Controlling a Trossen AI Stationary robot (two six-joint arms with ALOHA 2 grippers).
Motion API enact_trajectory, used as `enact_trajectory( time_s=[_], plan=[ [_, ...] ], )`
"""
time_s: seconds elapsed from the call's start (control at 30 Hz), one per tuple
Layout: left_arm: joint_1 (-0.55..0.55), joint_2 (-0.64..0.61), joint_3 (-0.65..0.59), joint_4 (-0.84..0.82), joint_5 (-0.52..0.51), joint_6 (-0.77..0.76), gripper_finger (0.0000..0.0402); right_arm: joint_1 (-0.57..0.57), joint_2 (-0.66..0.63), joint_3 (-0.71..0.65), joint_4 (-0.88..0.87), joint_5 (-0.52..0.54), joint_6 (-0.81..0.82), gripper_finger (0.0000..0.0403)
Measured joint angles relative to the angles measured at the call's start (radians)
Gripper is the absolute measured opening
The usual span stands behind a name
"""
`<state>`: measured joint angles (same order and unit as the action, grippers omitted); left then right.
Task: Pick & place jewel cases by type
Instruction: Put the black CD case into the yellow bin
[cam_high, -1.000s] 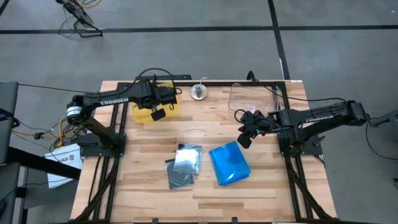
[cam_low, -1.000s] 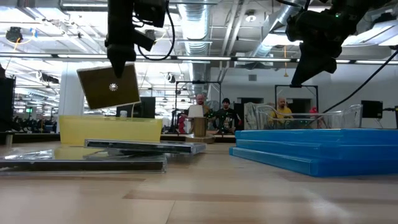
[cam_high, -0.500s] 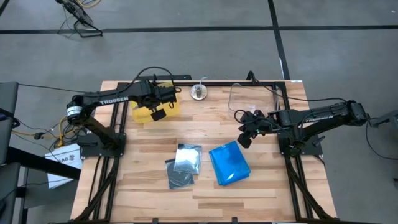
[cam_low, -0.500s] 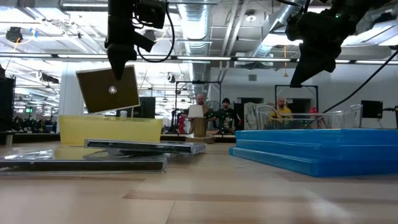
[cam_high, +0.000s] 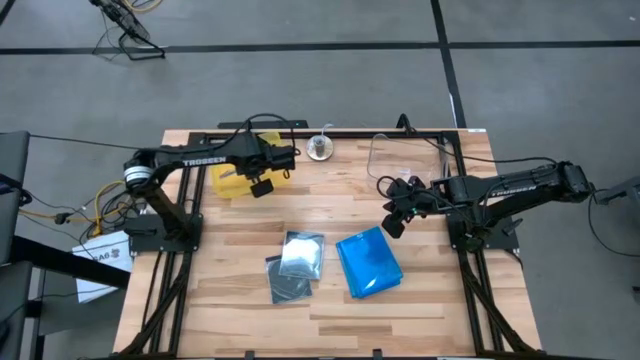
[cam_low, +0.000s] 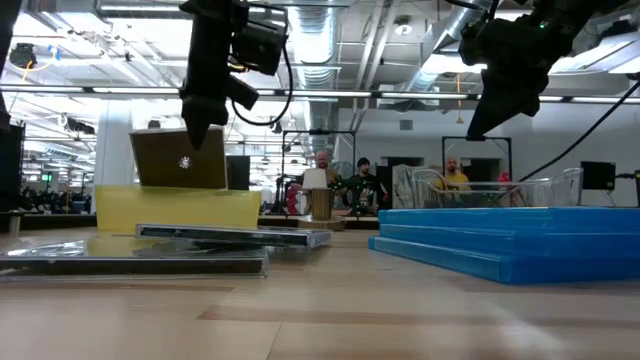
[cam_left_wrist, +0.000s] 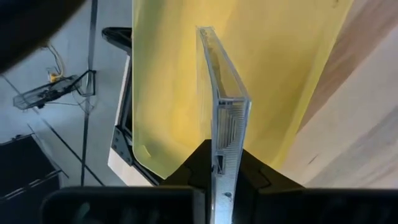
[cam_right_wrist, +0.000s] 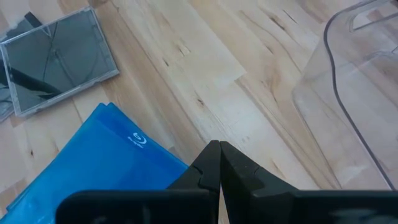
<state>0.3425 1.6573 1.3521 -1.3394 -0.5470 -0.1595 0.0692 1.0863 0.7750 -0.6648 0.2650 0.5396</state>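
Note:
My left gripper is shut on a smoky grey jewel case that stands on edge over the yellow tray. The tray's wall hides the case's lower edge. Two more grey cases lie overlapping on the table, beside a stack of blue cases. My right gripper is shut on nothing and hangs above the table between the blue stack and the clear bin. My left gripper pinches the grey case by its upper edge, near one corner, between its two fingers. The fingers come from above, pointing down. The case hangs upright below them, roughly level; whether its lower edge touches the tray I cannot tell.
A small round metal object stands near the far edge between the tray and the bin. Bare wood lies between the tray and the grey cases. People stand in the room beyond the table.
My left gripper has gone down over the yellow tray and shifted slightly toward the table's right. The grey case, held tilted and clear above the tray, now hangs nearly level with its lower edge sunk behind the tray's wall.

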Motion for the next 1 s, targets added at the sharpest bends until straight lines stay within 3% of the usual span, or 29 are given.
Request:
enact_trajectory(
  time_s=[0.3, 0.53, 1.0],
  plan=[
    [0.008, -0.001, 0.0, -0.011, 0.019, -0.004, 0.0009, 0.0, 0.0, 0.0, 0.0, 0.0, 0.0, 0.0],
    [0.008, -0.001, 0.0, -0.009, 0.026, -0.01, 0.0042, 0.0, 0.0, 0.0, 0.0, 0.0, 0.0, 0.0],
    [0.008, -0.001, 0.0, -0.01, 0.099, -0.01, 0.0046, 0.0, 0.0, 0.001, 0.0, 0.0, 0.001, 0.0]
  ],
)
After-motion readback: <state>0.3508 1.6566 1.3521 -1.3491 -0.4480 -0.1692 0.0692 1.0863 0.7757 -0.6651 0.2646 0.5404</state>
